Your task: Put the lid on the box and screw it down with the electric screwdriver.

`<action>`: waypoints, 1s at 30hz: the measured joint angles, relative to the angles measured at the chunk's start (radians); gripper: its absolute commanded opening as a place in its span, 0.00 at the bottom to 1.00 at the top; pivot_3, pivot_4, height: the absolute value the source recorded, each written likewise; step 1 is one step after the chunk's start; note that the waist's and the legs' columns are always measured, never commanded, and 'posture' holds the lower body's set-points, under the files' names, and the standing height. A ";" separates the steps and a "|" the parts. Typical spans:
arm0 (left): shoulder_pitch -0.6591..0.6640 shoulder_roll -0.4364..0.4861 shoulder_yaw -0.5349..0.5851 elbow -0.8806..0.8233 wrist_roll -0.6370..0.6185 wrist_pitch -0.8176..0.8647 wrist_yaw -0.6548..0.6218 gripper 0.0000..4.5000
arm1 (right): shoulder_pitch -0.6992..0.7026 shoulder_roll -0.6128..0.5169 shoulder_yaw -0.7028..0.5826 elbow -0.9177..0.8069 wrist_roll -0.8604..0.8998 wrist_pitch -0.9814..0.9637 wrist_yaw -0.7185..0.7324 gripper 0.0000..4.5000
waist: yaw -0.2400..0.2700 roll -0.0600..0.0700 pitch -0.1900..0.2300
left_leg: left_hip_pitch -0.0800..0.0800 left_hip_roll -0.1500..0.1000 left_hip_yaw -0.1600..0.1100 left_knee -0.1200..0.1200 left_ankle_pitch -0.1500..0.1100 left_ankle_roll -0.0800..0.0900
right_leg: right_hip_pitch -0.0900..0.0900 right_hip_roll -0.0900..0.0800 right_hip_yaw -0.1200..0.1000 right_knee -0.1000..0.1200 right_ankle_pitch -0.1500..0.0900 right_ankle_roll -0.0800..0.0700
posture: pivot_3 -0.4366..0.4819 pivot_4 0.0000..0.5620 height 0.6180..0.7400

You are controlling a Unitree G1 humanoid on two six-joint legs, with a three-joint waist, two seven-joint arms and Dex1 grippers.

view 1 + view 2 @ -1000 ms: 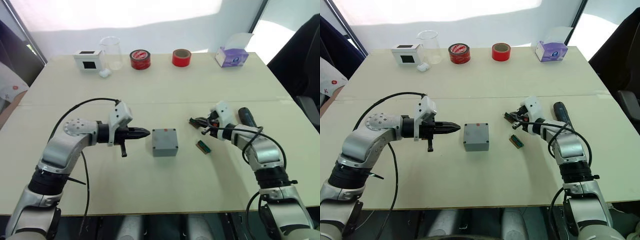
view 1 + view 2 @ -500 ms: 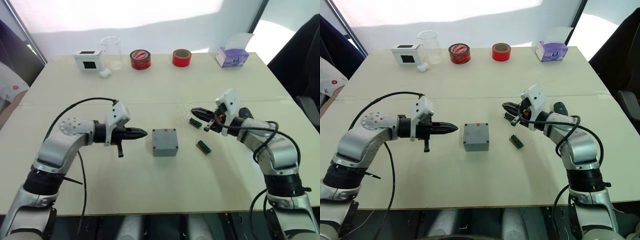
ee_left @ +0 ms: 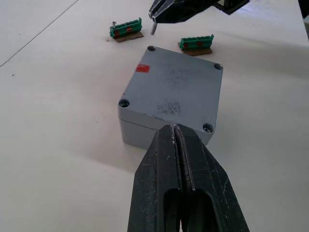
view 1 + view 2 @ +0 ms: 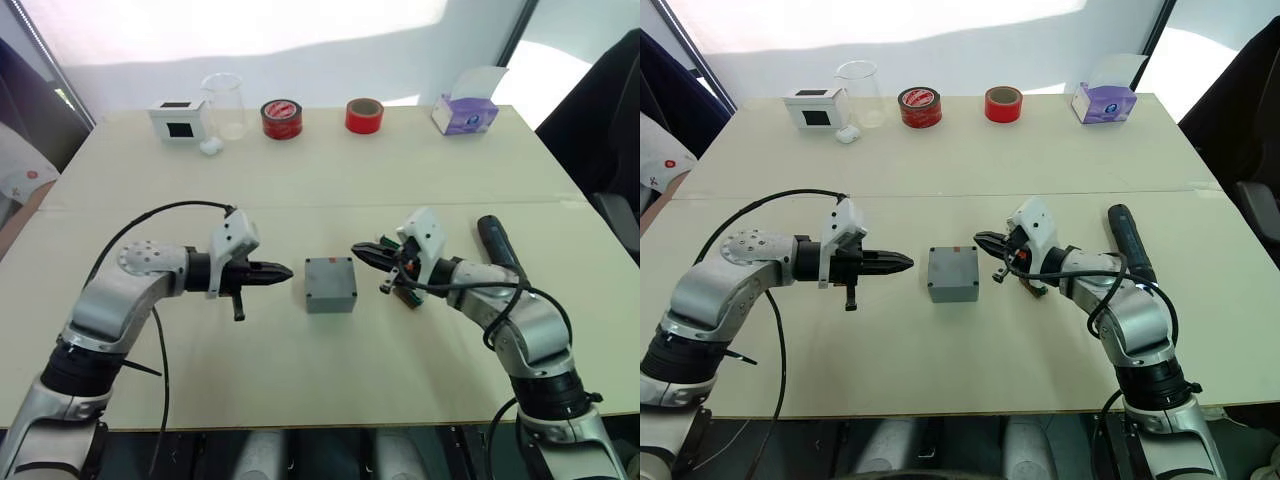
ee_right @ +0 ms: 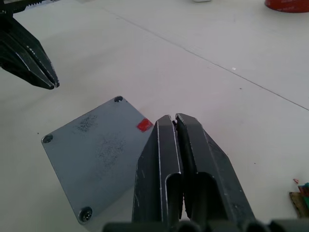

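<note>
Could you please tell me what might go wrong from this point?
1. The right gripper pinches what looks like a small screw at its very tips; it could slip out and roll away.
2. The left gripper is shut and clear of the box, so pressing on the lid may slide both.
3. Green terminal blocks lie close to the right gripper and may get knocked.

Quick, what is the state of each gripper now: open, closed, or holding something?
Left gripper: closed, holding nothing, pointing at the gray box.
Right gripper: closed on a small screw, just above the box's far side.
</note>
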 measured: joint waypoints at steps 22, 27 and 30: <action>0.000 -0.001 0.000 -0.020 -0.003 0.028 0.024 0.00 | -0.007 0.003 0.030 0.058 -0.039 -0.036 0.009 0.27 | 0.000 0.000 0.000 | 0.000 0.000 0.000 0.000 0.000 0.000 | 0.000 0.000 0.000 0.000 0.000 0.000 | 0.48 0.27 1.00; 0.000 -0.001 0.000 -0.020 -0.003 0.028 0.024 0.00 | -0.007 -0.001 0.030 0.059 -0.038 -0.030 0.014 0.75 | 0.000 0.000 0.000 | 0.000 0.000 0.000 0.000 0.000 0.000 | 0.000 0.000 0.000 0.000 0.000 0.000 | 0.48 0.27 1.00; 0.000 -0.001 0.000 -0.019 -0.003 0.028 0.024 0.00 | -0.007 -0.005 0.026 0.058 -0.036 -0.019 0.016 0.99 | 0.000 0.000 0.000 | 0.000 0.000 0.000 0.000 0.000 0.000 | 0.000 0.000 0.000 0.000 0.000 0.000 | 0.48 0.27 1.00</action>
